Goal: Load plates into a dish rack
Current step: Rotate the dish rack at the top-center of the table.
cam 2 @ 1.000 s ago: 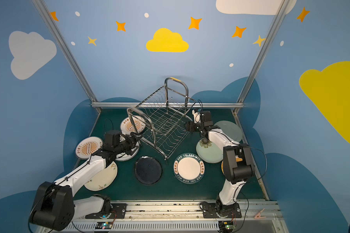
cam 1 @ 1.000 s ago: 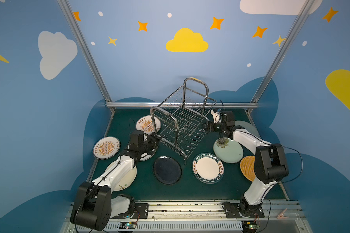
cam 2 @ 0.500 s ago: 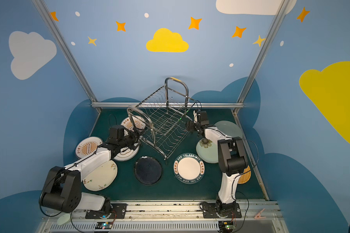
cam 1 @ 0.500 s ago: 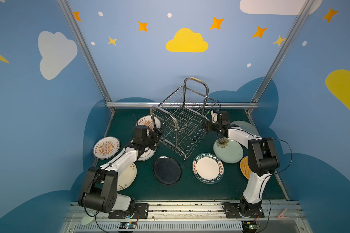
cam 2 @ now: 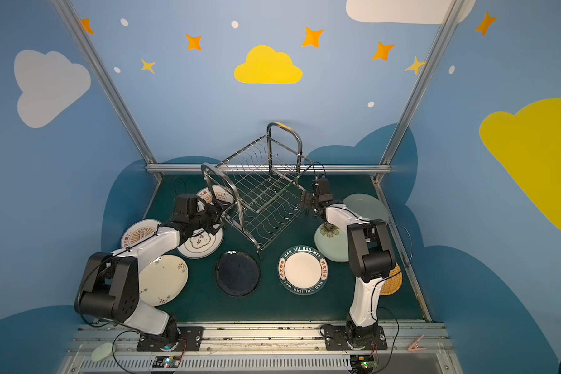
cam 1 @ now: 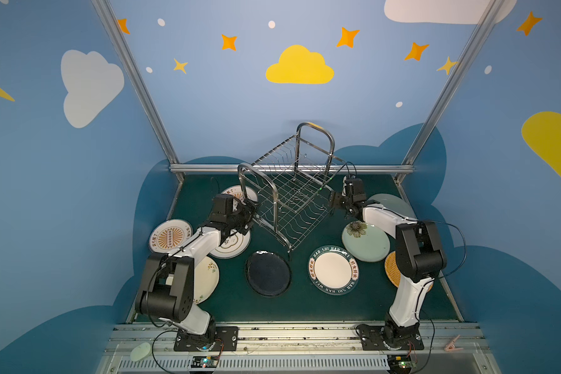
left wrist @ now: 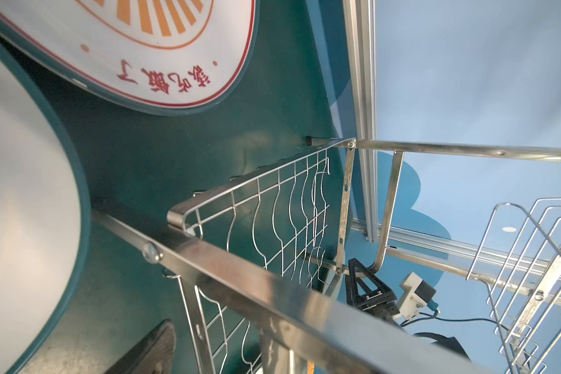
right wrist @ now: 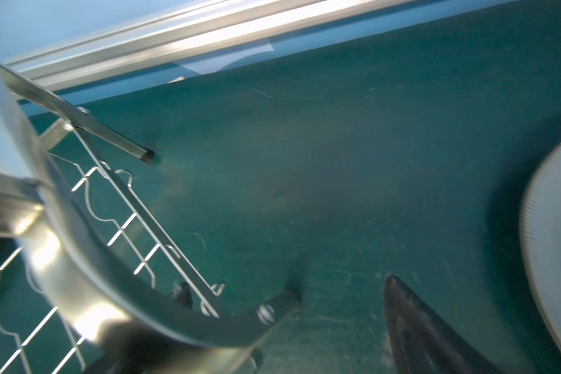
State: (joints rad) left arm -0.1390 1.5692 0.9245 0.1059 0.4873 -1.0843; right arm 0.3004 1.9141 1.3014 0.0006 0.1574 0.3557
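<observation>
The dish rack, shiny steel wire with looped end frames, stands askew in mid-table with nothing in it. Several plates lie flat around it: sunburst, gold-ringed white, black, green-lettered, pale green with a flower, orange woven. My left gripper is open against the rack's near-left end frame, whose bar crosses in front of one dark finger. My right gripper is open at the rack's right end frame, one finger showing.
A second sunburst plate lies behind the rack's left frame. A cream flowered plate sits under my left arm, and a pale plate by my right forearm. An aluminium rail bounds the back of the green mat.
My left arm has reached further forward, bringing its gripper up to the rack's left end frame. My right arm's elbow has swung in and up, while its gripper stays at the rack's right end.
</observation>
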